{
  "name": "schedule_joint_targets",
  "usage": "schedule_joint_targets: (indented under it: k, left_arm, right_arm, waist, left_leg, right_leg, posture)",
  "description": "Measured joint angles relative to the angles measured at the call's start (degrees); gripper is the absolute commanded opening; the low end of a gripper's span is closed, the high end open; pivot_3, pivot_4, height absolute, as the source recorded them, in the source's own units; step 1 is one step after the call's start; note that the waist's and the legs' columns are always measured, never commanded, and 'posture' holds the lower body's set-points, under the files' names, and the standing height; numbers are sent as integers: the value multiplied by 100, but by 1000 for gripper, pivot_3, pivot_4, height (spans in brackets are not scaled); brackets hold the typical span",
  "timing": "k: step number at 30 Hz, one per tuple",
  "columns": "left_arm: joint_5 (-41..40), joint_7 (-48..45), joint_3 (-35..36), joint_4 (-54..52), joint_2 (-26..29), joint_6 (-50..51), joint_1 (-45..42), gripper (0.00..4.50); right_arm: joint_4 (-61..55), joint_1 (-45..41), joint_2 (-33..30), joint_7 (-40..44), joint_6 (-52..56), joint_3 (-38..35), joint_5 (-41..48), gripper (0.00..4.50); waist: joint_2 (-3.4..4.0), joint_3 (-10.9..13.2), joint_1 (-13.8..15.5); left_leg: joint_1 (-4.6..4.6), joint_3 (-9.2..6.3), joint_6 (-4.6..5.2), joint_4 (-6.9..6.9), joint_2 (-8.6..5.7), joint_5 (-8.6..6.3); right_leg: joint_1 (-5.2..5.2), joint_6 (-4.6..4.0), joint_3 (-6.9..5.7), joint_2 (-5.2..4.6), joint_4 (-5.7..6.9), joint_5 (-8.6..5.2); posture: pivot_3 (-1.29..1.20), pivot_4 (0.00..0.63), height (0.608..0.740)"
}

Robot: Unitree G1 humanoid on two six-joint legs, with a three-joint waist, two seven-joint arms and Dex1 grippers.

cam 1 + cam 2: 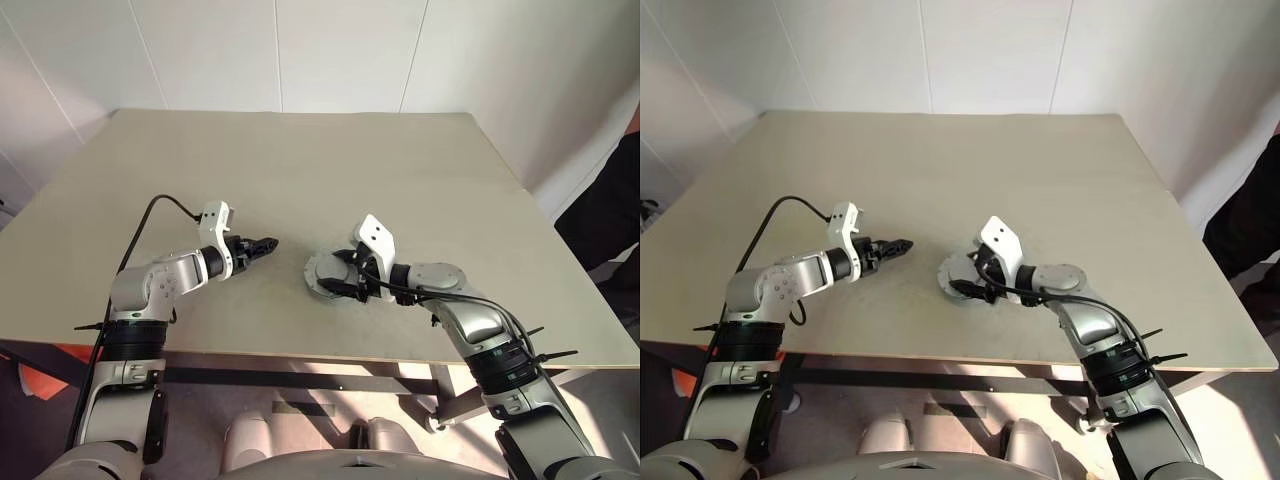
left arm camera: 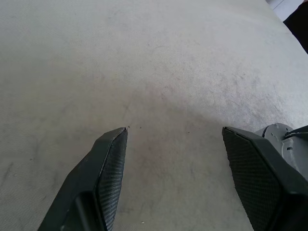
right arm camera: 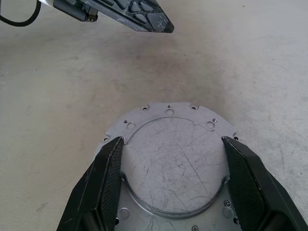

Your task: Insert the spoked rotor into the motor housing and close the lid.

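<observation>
Both grippers' jaws were parted, the right gripper (image 3: 171, 147) astride the lid (image 3: 173, 159), which was judged best pressed flat, the left gripper (image 1: 262, 245) beside it.

The counter (image 1: 300, 160) is evenly and softly lit, without glare. Faint, diffuse shadows are cast beneath the arms, and a sunlit patch is seen on the floor (image 1: 330, 385). The head views are bent at the edges.

A bare test room or lab: a plain square beige tabletop (image 1: 300, 160) stands against smooth white panelled walls (image 1: 330, 50).
</observation>
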Motion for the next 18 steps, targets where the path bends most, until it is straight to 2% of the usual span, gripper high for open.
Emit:
schedule_joint_targets:
  k: [18]
  left_arm:
    - [-57,19,26,-92,-115,112,33,3337]
  right_arm:
    - [185,-91,-157,61,-76,105,-94,3096]
  waist:
    - [-5,-5,11]
  left_leg:
    - [16,0,12,4,-6,-7]
  right_leg:
    - [25,3,2,-6,0,-2]
  posture:
    - [0,0,740]
